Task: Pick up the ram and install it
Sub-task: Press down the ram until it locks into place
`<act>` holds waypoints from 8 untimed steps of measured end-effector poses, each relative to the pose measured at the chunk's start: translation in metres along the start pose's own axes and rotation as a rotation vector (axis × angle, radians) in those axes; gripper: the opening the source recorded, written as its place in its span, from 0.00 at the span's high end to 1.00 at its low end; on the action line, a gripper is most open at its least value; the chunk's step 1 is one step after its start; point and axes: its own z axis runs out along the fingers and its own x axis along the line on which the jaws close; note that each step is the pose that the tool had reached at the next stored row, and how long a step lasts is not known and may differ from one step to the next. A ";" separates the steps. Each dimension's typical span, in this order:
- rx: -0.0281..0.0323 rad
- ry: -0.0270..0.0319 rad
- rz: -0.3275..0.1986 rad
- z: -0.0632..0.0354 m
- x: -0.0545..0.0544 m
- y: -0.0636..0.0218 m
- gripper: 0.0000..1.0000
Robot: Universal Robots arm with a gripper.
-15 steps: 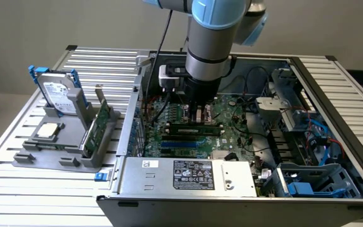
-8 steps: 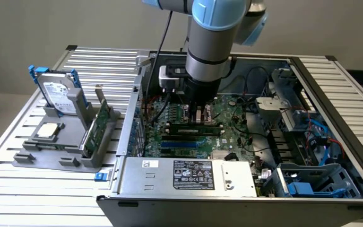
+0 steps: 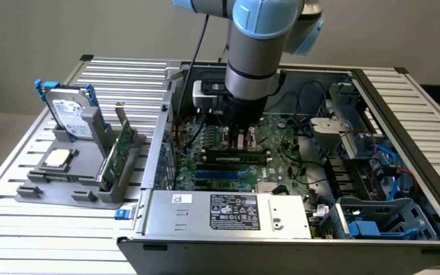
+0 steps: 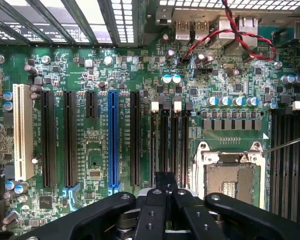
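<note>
Exterior view, left to right: a slatted metal counter carries a gray fixture tray at the left. On it a hard drive stands upright in a blue frame, a square silver processor lies flat near the front, and a green card with a metal bracket stands on edge at the tray's right side. Right of that sits the open computer case, with the power supply along its near edge and the green motherboard inside. The blue-and-gray arm comes straight down into the case. Its end effector is right above the memory slots. A long dark-chipped stick, the ram, lies along the slots just under it; whether it is seated or being held, cannot tell. Blue cables and drive bays fill the right side.

Wrist view: the end effector looks down on the black memory slots, fingers drawn close together.
</note>
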 end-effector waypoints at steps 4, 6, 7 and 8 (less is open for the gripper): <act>-0.0004 0.0010 0.002 0.0008 0.000 0.0000 0.89; 0.0003 -0.0012 0.002 -0.0009 0.000 0.0000 0.89; 0.0006 -0.0016 0.002 -0.0047 -0.001 0.0001 0.89; -0.0003 0.0000 0.003 -0.0094 -0.001 0.0004 0.89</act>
